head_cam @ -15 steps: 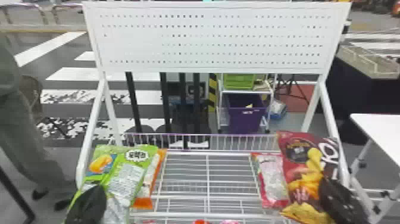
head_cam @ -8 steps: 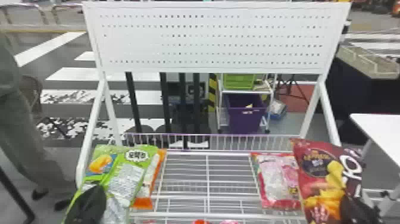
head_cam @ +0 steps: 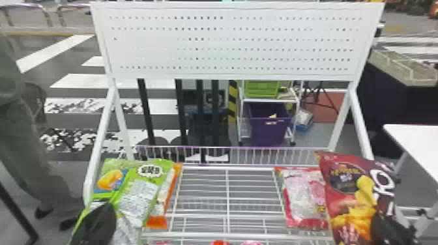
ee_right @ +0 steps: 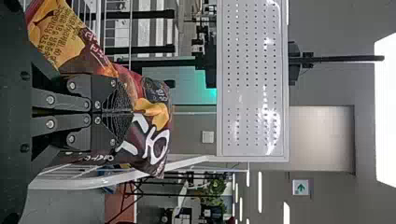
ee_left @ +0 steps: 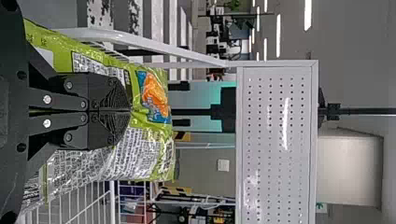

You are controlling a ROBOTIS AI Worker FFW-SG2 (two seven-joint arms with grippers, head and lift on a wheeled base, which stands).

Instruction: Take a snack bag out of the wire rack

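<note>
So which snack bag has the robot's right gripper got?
The dark red bag with yellow chips pictured on it. The right gripper pinches it; the left gripper has the green bag, and no gripper is on the pink bag.

In the bkgd, a wht cart (head_cam: 270, 100) w/ a green bin (head_cam: 260, 89) above a purple bin (head_cam: 269, 132); yel/blk striped post (head_cam: 232, 99) just L of it. Wht table (head_cam: 420, 146), far R. Wht stripes (head_cam: 94, 80) on the flr. Right wrist view: green-arrow sign (ee_right: 300, 187) + plant (ee_right: 215, 189).
</note>
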